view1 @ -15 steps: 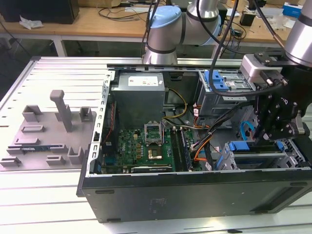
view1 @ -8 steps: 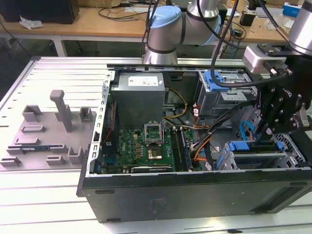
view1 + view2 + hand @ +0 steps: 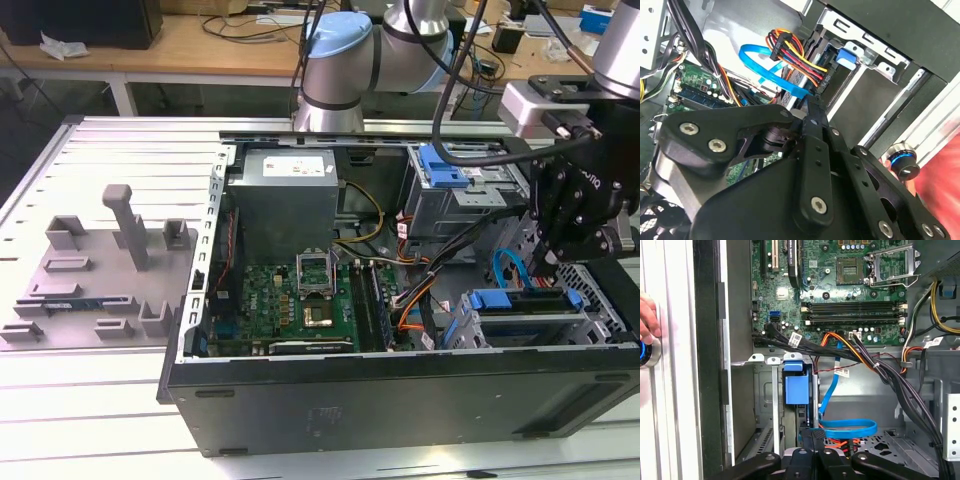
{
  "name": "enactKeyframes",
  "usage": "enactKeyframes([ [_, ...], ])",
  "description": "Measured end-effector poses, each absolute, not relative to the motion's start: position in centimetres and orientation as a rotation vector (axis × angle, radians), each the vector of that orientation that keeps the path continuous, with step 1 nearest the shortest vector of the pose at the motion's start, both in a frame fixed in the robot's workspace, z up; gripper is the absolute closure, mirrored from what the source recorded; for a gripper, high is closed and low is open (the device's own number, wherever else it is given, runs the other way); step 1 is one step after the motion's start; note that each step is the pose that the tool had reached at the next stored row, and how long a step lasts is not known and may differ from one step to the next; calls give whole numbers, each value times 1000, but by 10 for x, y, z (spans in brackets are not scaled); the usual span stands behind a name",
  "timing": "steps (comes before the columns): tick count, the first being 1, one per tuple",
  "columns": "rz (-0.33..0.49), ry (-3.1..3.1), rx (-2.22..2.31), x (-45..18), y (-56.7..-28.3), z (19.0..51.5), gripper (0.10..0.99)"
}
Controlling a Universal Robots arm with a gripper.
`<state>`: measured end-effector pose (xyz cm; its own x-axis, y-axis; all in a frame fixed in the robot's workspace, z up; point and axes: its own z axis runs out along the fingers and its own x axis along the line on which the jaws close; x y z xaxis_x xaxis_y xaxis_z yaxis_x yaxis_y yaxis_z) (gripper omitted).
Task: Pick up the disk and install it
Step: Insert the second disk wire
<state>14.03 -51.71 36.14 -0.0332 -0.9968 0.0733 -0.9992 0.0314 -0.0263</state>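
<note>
We see an open computer case [image 3: 400, 390] on a ribbed metal counter [image 3: 90, 420], wooden desks behind. At three o'clock our claw [image 3: 548, 268], fingers together, hangs above the disk [image 3: 528, 318] seated in its bay.

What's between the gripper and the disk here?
A looped blue cable crosses the gap right at the gripper, short of the disk, in the first wrist view.

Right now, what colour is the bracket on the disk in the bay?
Bright blue; the disk and its bracket show best in the exterior view.
</note>
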Motion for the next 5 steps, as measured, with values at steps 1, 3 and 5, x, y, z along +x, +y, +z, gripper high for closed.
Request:
enactKeyframes([
  [1, 109, -2231, 2160, 140, -517, 361, 980],
  [3, 110, -2230, 2159, 140, -516, 361, 980],
  [5, 111, -2230, 2159, 140, -516, 361, 980],
])
